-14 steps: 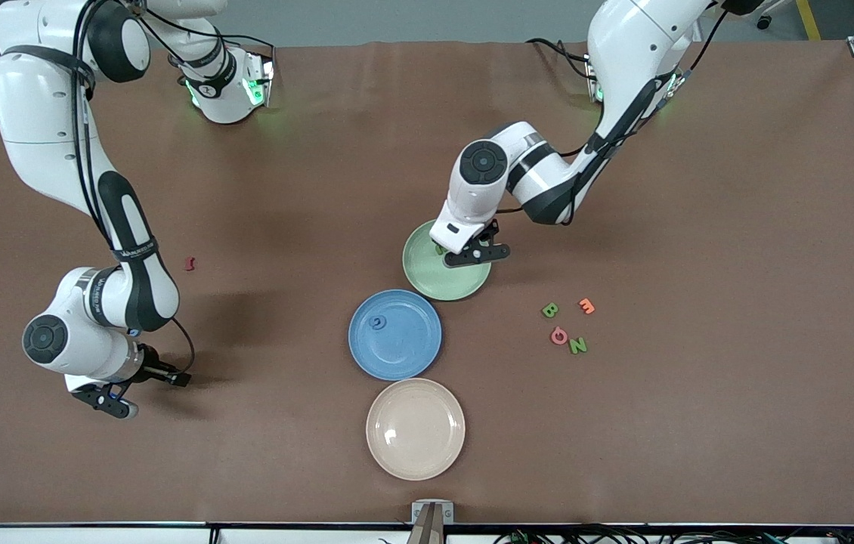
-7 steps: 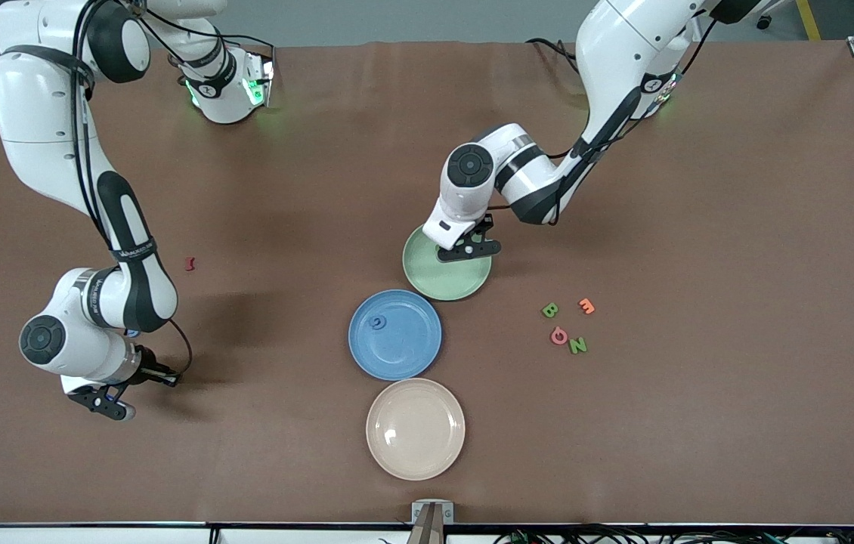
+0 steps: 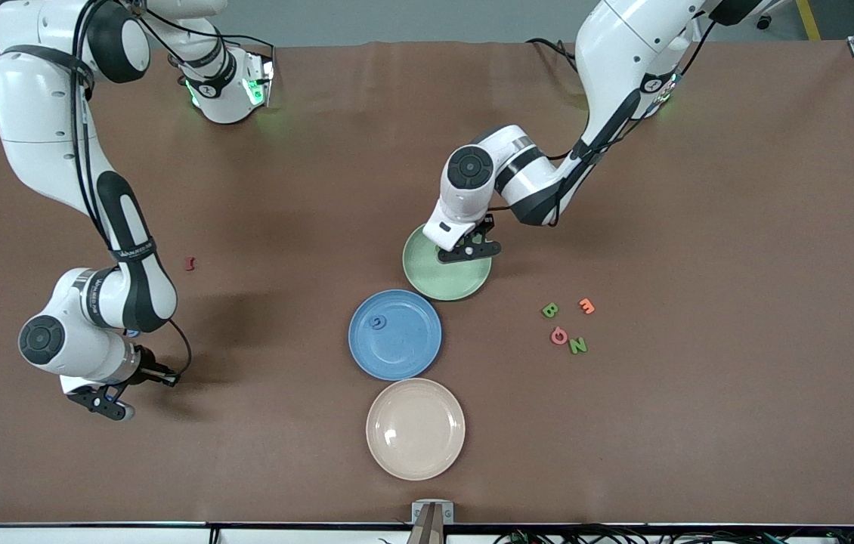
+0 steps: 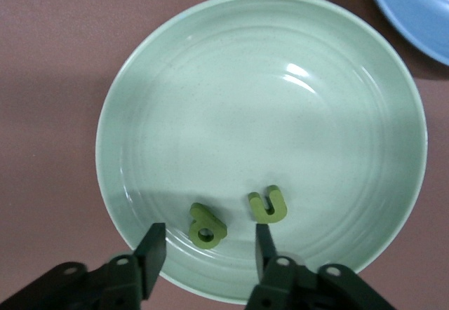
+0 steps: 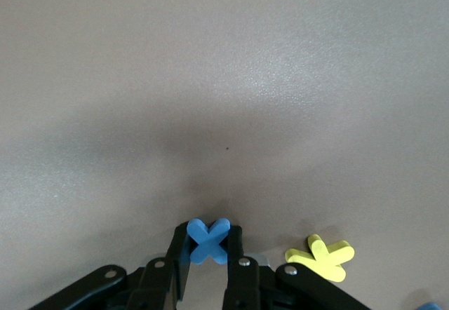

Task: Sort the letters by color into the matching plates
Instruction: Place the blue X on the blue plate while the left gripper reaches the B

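- The green plate (image 3: 446, 273) sits just above centre of the front view, and the left wrist view shows two green letters (image 4: 208, 226) lying loose in it near the rim, side by side but not touching.
- The left gripper (image 4: 207, 250) hangs right over them with its fingers spread apart and nothing pinched between, so it looks like a drop-off, with the letters lying where they belong.
- The blue plate (image 3: 394, 334) touches the green one's lower-left edge and has one small blue letter (image 3: 377, 323) in it. The cream plate (image 3: 415, 428) below it is bare; no letter colour seems meant for it.
- Over at the lower left of the front view, the right gripper (image 5: 207, 250) is down at the table, clamped tight on a blue X (image 5: 208, 240). That grip makes sense as the pickup for the blue plate.
- A yellow X (image 5: 321, 258) lies just beside the blue one on the brown table (image 3: 699, 227), untouched, since neither sorting plate matches it.
- Still loose on the table right of the plates: a green B (image 3: 549, 309), an orange E (image 3: 586, 305), a pink letter (image 3: 559, 335) and a green N (image 3: 577, 345), clustered close together. A tiny red letter (image 3: 189, 263) sits alone at mid left.
- Judging by that, the two greens in the cluster are likely the left arm's next job.
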Controlling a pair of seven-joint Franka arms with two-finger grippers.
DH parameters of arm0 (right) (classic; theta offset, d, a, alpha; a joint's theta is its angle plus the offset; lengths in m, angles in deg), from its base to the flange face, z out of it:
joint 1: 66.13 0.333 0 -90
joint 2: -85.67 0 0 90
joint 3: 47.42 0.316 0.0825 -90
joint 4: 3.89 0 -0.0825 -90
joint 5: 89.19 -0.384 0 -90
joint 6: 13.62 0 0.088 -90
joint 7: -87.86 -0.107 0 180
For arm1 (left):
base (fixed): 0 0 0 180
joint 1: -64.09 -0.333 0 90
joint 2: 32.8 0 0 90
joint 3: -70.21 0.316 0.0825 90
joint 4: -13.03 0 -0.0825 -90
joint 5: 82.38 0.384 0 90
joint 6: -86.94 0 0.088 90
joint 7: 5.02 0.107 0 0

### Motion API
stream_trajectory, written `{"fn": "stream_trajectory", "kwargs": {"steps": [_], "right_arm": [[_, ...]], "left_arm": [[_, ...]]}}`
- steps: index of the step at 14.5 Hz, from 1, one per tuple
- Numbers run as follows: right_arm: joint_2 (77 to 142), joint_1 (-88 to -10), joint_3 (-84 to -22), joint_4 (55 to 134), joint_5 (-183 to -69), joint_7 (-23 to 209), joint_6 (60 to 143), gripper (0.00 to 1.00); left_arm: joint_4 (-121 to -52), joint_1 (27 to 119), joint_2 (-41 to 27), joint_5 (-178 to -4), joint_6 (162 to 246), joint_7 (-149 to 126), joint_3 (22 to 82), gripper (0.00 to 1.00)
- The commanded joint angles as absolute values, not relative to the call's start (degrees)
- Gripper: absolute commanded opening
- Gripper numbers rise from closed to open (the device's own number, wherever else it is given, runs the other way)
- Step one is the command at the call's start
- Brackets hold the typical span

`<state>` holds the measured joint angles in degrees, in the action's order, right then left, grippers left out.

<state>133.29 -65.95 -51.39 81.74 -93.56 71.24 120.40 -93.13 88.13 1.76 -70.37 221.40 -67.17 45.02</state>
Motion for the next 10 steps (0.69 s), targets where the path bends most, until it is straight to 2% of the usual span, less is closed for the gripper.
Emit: {"fn": "stream_trajectory", "kwargs": {"steps": [1, 7, 10], "right_arm": [[134.8, -66.31, -50.85, 80.57, -93.06, 70.37, 120.5, 0.05], [133.67, -62.98, -50.76, 80.22, -93.59, 65.3, 119.18, 0.03], [133.13, -57.18, -50.67, 76.02, -93.5, 52.75, 111.21, 0.03]], "left_arm": [[-92.27, 87.82, 1.39, -69.55, 220.36, -68.21, 45.25, 0.75], [-92.62, 80.1, 0.6, -67.7, 220.36, -63.29, 45.33, 0.75], [-92.36, 76.84, 0.6, -67.79, 220.45, -63.46, 45.25, 0.75]]}}
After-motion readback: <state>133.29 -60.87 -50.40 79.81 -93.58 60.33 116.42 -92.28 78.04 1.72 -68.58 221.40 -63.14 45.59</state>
